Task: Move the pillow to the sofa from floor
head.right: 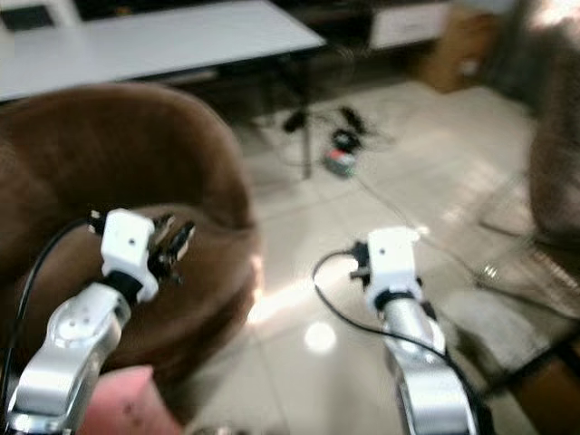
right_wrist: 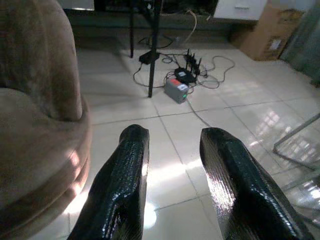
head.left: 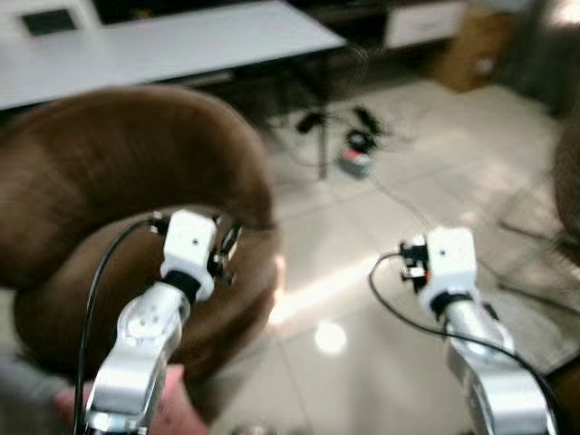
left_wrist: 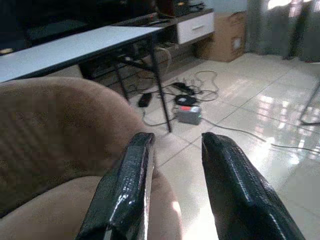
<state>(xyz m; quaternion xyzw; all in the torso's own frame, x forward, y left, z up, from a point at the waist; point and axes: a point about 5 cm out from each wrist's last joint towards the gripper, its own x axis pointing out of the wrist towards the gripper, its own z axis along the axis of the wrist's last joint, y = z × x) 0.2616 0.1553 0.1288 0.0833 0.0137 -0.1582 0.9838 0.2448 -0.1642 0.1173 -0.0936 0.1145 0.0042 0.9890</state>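
Head views blurred; wrist views sharper.

- Brown sofa [head.left: 109,172]: round, plush, high curved back, low cushioned seat. It is our landmark.
- Pale tiled floor [head.left: 381,208]: glossy, running out from the sofa's foot, with a bright reflection just beside its base.
- White table [head.left: 172,41]: behind the sofa's back, on thin dark legs.
- Cardboard box [left_wrist: 227,35]: well beyond the sofa, past the table, against the far wall next to a white drawer front [left_wrist: 195,27].
- Tangle of black cables [right_wrist: 210,67]: on the tiles beyond the sofa, near a table leg. A small grey power box [right_wrist: 176,91] with a red patch lies among them.
- Left gripper [left_wrist: 177,140]: held above the sofa's seat, pointing across the sofa's edge. Its fingers are apart with a clear gap, and nothing is between them.
- Right gripper [right_wrist: 175,132]: over bare tiles beside the sofa, off its seat. Its fingers are likewise spread and hold nothing.
- Pink shape [head.right: 127,399]: at the bottom edge of the head views, in front of the sofa and under the left arm. It is blurred, but this is the pillow, on the floor.
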